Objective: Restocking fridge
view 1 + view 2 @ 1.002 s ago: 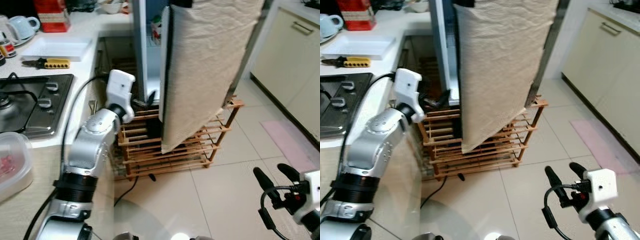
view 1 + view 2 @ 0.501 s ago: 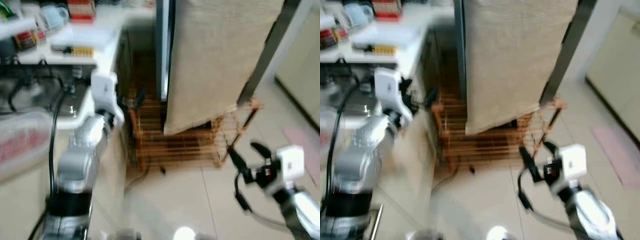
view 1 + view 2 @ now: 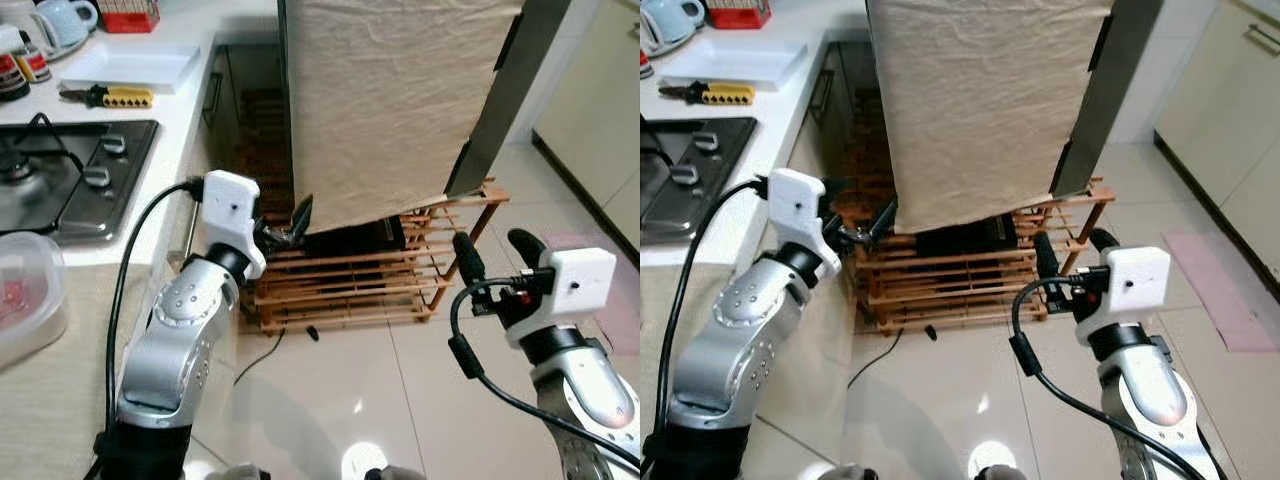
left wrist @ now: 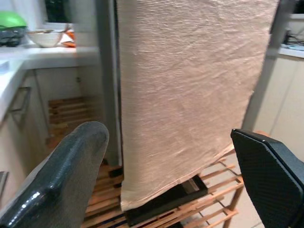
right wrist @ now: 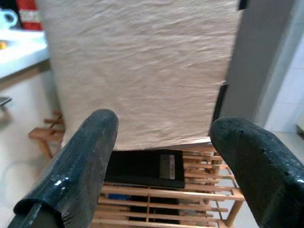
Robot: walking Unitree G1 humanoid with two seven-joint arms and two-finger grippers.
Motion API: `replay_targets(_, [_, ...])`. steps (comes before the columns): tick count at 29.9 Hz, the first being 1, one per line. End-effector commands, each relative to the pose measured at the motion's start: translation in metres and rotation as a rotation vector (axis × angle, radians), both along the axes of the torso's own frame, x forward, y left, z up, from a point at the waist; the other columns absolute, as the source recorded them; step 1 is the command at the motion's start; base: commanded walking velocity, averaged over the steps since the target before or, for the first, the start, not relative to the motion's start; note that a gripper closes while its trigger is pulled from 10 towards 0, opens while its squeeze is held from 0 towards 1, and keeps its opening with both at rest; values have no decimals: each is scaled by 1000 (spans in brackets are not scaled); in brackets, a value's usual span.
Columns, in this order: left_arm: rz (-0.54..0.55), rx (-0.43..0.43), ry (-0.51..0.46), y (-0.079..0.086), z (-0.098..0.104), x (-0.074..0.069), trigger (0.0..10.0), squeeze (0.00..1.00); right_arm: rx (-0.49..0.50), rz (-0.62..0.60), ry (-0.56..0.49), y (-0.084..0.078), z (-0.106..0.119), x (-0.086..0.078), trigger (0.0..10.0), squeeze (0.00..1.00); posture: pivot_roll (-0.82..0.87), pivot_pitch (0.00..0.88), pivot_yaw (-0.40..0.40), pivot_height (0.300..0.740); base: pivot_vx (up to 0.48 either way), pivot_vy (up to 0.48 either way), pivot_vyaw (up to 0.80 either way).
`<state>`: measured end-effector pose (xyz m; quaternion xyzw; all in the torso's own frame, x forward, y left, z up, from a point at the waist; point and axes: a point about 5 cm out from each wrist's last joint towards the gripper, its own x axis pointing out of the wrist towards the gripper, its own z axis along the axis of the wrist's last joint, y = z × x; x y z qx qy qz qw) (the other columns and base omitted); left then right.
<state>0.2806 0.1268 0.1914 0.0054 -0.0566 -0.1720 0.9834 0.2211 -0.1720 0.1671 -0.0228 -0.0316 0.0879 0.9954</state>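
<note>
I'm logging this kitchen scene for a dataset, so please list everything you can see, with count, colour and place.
Cloth: one, beige, hanging ahead over the rack.
Rack: one, wooden, on the floor under the cloth.
Box: one, black, flat on the rack.
Stove: one, dark, in the counter at left.
Tray: one, white, behind the stove.
Tool: one, yellow handle, beside the tray.
Container: one, clear, near counter edge.
Cup: one, pale blue, far left.
Left gripper: black fingers, open, near the rack.
Right gripper: black fingers, open, before the rack.
</note>
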Motion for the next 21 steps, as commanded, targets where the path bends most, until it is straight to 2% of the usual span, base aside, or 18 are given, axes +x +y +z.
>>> replay_targets(1, [29,17,2,5,-2,-4,10000,0,-33,15,-25,6,8,3,10000,0,-27,59,-28,740,0,0,0])
replay_targets(6, [46,33,15,9,-4,-3,10000,0,-19,31,-40,12,12,12,10000,0,-22,52,-42,740,0,0,0])
replay_targets(9, [72,14,22,12,-4,-1,10000,0,-29,49,-25,13,9,17,10000,0,-18,44,-50,740,0,0,0])
replay_targets(12, [75,21,53,11,-8,3,10000,0,-35,63,15,11,1,25,10000,0,-7,18,-68,740,0,0,0])
replay_targets(15, [93,78,28,11,-3,9,10000,0,-30,57,6,6,4,34,10000,0,3,38,-80,740,0,0,0])
replay_targets(19, [120,52,19,14,1,8,10000,0,-23,50,0,3,6,38,10000,0,9,58,-84,740,0,0,0])
replay_targets(21, [137,46,33,16,-4,4,10000,0,-26,49,4,3,5,40,10000,0,10,62,-80,740,0,0,0])
